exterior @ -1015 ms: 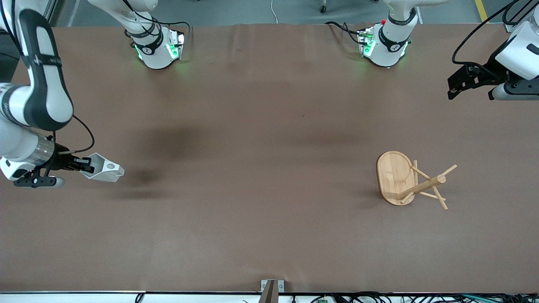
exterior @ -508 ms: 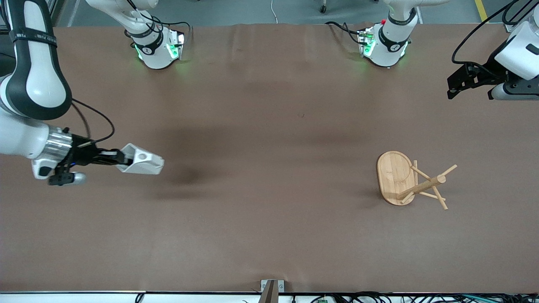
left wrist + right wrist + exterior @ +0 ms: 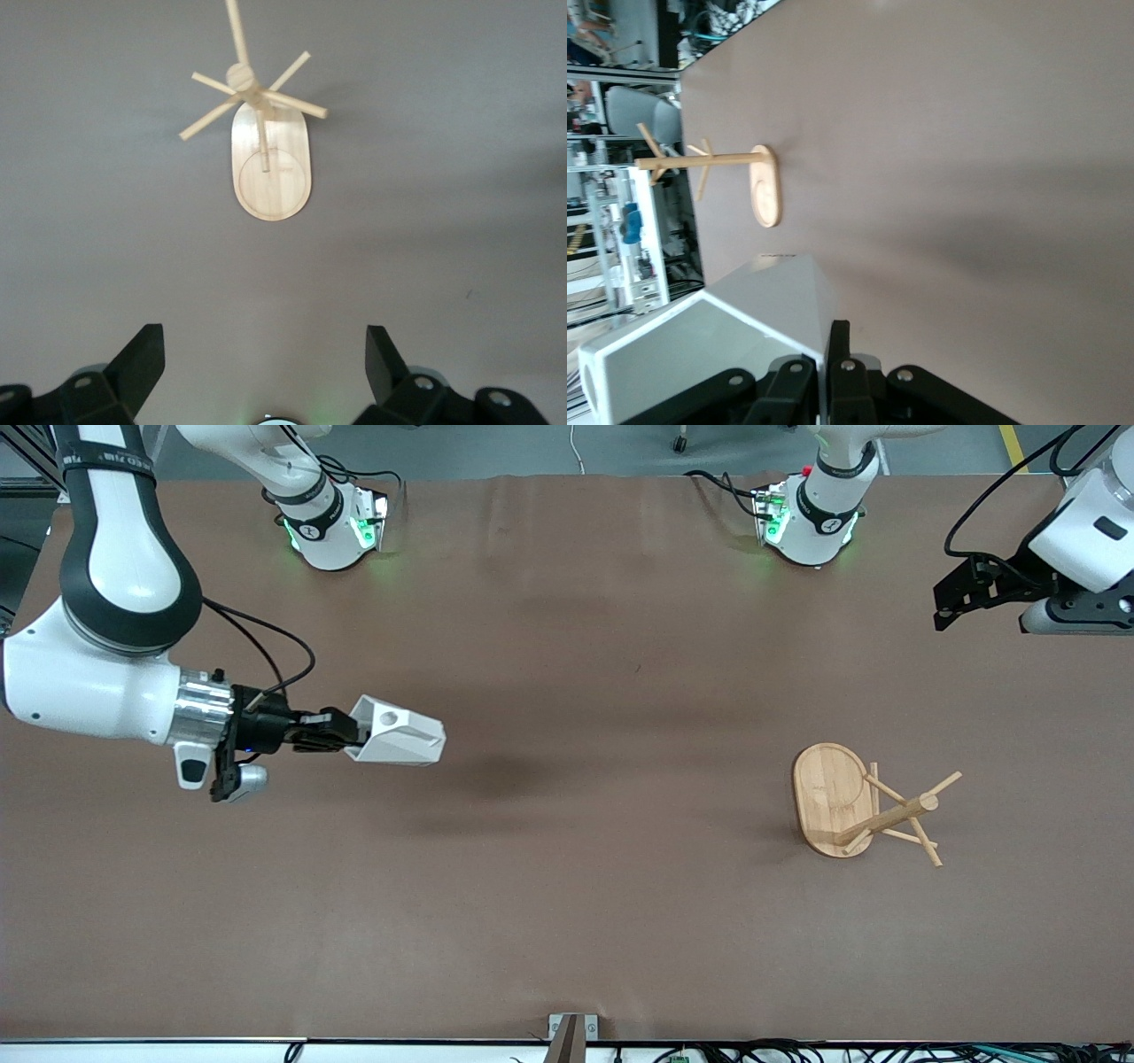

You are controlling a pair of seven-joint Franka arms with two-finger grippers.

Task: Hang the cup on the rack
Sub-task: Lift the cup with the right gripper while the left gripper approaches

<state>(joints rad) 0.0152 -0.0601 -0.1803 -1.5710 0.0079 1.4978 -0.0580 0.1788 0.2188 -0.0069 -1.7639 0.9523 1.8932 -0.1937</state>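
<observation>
Right gripper [image 3: 350,737] pinching the plain white cup [image 3: 397,733] over the table [image 3: 567,886], left gripper [image 3: 946,607] waiting with fingers spread, rack [image 3: 864,804] standing unmarked.

place: robot lab | evidence: brown-covered table [image 3: 567,921]; cluttered shelving [image 3: 611,221]

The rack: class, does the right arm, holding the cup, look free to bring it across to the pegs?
Probably yes. The right claw is shut on the cup over bare table; nothing stands between it and the rack. The open left claw waits aside.
</observation>
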